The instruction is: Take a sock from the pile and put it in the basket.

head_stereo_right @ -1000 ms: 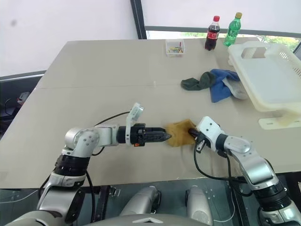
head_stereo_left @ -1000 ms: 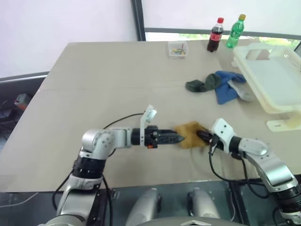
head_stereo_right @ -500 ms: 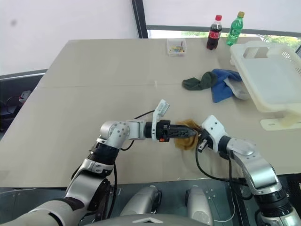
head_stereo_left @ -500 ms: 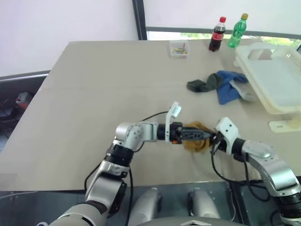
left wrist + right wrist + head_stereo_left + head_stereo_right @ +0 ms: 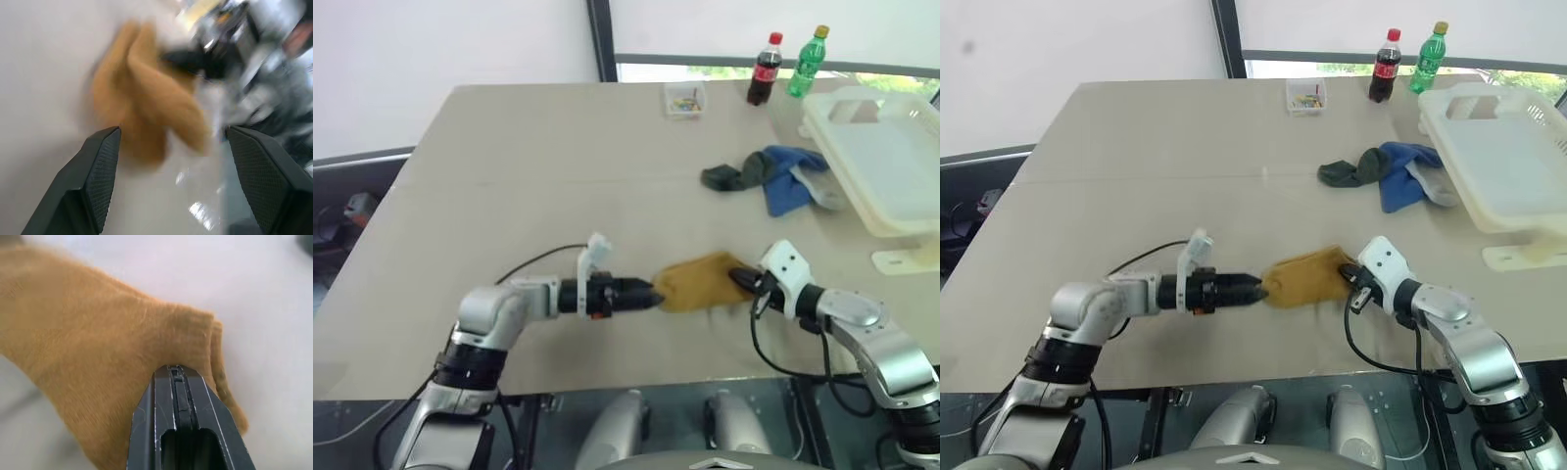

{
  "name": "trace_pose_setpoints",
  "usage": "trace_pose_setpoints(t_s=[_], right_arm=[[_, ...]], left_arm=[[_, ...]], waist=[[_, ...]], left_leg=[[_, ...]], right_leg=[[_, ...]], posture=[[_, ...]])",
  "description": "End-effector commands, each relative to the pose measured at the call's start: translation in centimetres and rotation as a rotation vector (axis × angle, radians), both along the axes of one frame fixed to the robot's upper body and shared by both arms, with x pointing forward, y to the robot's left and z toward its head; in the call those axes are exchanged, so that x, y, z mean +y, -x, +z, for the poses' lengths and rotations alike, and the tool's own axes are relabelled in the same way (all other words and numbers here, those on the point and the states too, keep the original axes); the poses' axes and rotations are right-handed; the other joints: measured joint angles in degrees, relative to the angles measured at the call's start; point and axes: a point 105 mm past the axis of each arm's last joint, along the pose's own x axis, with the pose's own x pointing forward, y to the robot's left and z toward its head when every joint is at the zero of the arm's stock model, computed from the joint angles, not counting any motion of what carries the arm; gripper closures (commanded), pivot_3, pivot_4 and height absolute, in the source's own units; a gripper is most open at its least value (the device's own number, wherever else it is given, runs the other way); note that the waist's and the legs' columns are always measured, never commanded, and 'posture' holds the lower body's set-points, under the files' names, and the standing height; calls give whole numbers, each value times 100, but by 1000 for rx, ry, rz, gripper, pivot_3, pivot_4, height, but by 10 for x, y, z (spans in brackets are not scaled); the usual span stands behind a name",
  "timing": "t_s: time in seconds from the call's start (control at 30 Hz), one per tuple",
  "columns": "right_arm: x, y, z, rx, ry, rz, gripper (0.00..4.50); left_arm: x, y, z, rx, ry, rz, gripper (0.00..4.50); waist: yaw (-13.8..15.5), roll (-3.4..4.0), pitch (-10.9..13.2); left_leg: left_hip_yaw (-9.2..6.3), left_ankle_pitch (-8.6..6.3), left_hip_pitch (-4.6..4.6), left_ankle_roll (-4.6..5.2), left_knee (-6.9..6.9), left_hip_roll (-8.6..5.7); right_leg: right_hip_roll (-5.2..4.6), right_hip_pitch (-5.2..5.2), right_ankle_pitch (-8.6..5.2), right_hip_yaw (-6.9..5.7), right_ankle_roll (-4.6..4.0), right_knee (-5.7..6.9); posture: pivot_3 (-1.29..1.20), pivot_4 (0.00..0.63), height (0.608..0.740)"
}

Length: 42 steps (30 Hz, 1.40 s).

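A mustard-yellow sock lies stretched out near the table's front edge, apart from the pile. My right gripper is shut on its right end, and the right wrist view shows the fingers pinching the cuff of the sock. My left gripper is open at the sock's left end, with the sock just ahead of its spread fingers. The pile of dark green, blue and white-grey socks lies at the back right, against the pale cream basket.
A small clear box, a cola bottle and a green bottle stand at the table's far edge. The basket overhangs the table's right side. Bare tabletop stretches to the left.
My left arm has drawn back to the left, off the sock it reached over half a second ago. The sock now lies longer and flatter. The right gripper has held its grip in place.
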Motion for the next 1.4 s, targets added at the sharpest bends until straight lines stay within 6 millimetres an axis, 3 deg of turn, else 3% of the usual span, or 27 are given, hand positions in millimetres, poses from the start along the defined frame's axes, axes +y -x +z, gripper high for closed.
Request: trace_pose_setpoints(t_s=[0.03,0.23,0.37,0.5,0.6,0.83,1.07,1.4], right_arm=[[7,0,13,-43,-9,35,4458],[5,-1,9,-32,9,41,4458],[3,0,8,-27,19,37,4458],[0,1,8,-26,22,28,4458],[0,1,9,-25,13,26,4458],[3,3,4,-7,12,33,4458],[-2,3,-2,19,20,25,4458],[-6,8,-3,35,18,12,4458]], left_arm=[[-12,5,-6,-76,-34,-64,801],[-13,6,-14,-71,-55,-75,801],[4,-9,-13,-71,-128,46,801],[17,-20,0,-260,-217,84,801],[11,-18,-1,-280,-231,62,801],[-26,-8,1,62,-41,62,801],[-48,-9,16,354,104,75,801],[-54,7,21,508,170,10,801]], waist=[[25,2,1],[11,2,0],[6,2,0],[-36,3,1],[-45,5,0],[27,3,1],[-21,2,2],[-1,1,2]], left_leg=[[0,0,0,0,-2,0],[3,0,0,1,-19,0],[3,0,1,1,-23,1],[4,1,5,0,-23,5],[4,1,8,-1,-26,6],[1,1,2,0,-24,0],[2,2,2,-1,-22,0],[7,2,2,-3,-20,1]], right_leg=[[-1,0,0,0,0,0],[-1,0,0,3,0,-7],[1,-1,-1,2,0,-7],[3,-1,0,3,0,-4],[4,-1,0,4,0,1],[2,0,0,-2,1,-2],[5,-3,-1,0,2,1],[4,-8,0,7,1,5]], posture=[[0,150,740],[0,150,740],[0,150,740],[0,150,740],[0,150,740],[0,150,740],[0,150,740],[0,150,740]])
